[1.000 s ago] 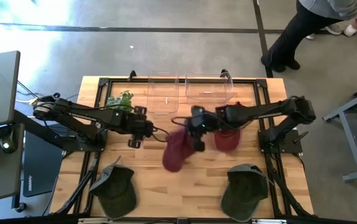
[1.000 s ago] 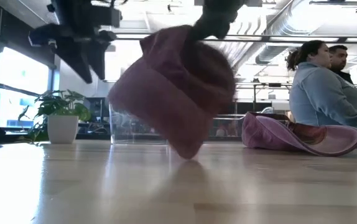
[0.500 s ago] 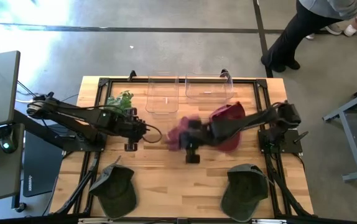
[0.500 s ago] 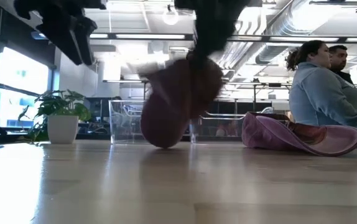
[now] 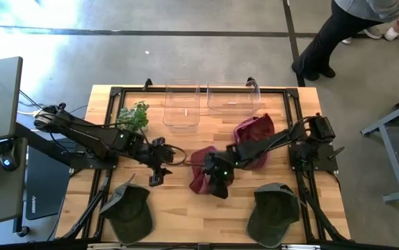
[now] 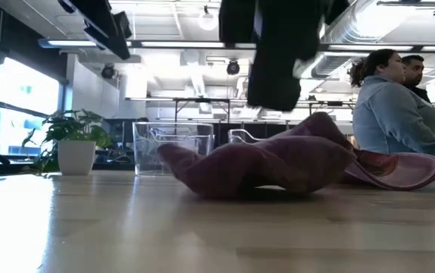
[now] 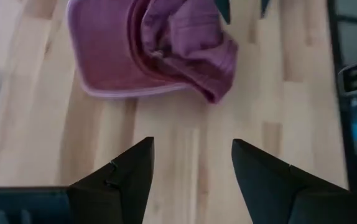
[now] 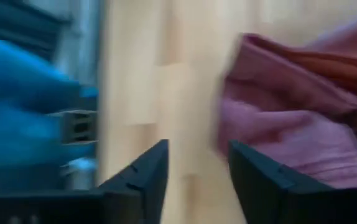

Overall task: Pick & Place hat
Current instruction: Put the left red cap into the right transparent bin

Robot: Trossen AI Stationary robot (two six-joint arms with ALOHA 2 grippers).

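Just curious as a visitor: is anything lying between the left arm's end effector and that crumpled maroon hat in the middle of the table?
Nothing visible. Only bare wooden table separates the open left end effector from the maroon hat.

- Left arm [image 5: 88, 135]: reached from the table's left edge toward the middle, stretched low and long, elbow near the left side.
- Left gripper [image 5: 159, 173]: hung above the wood left of centre, pointed toward the middle; fingers [image 7: 122, 177] stood apart with bare gap between, nothing held.
- Right arm [image 5: 276, 142]: came from its base at the table's right edge, slanted inward and toward the front edge.
- Right gripper [image 5: 219, 186]: sat near the table's centre, wrist turned down; fingers [image 8: 142, 180] were spread, nothing between them.
- In the low view, right arm's dark wrist [image 6: 274, 53] hung from above at centre; left arm [image 6: 100, 23] showed at upper left.
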